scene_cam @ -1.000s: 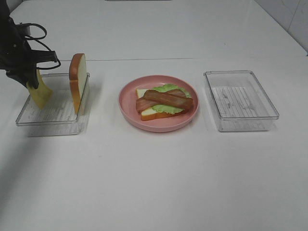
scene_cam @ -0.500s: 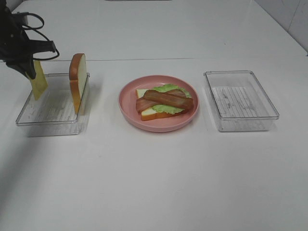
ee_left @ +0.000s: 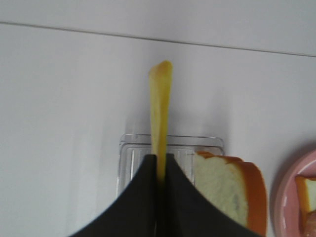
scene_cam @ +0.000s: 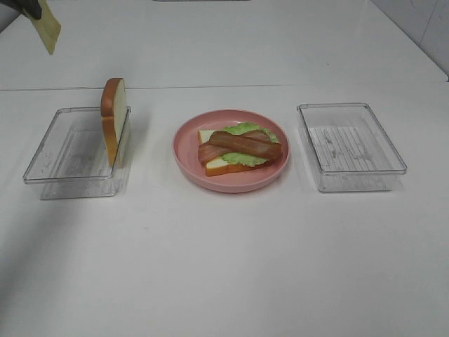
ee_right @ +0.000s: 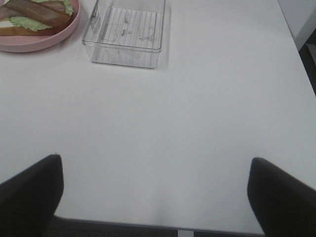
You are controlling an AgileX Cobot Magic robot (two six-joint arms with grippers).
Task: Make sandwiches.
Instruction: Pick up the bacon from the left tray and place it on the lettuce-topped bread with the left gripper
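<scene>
My left gripper point(scene_cam: 29, 8) is shut on the yellow cheese square point(scene_cam: 48, 26) and holds it high at the top left edge of the exterior view. In the left wrist view the cheese point(ee_left: 159, 111) stands edge-on between the shut fingers point(ee_left: 140, 197), above the left tray. A bread slice point(scene_cam: 114, 118) stands upright in the left clear tray point(scene_cam: 52, 158). On the pink plate point(scene_cam: 189, 158) lie a bread slice point(scene_cam: 223, 165), a lettuce leaf point(scene_cam: 245, 130) and two crossed bacon strips point(scene_cam: 242, 145). My right gripper point(ee_right: 155, 197) is open over bare table.
A clear plastic tray point(scene_cam: 351, 146) stands right of the plate; it also shows in the right wrist view point(ee_right: 127, 30), holding nothing. The white table's near edge shows in the right wrist view.
My left gripper has lifted the cheese square up out of the left tray and away toward the top left edge of the view. Nothing else has moved.
</scene>
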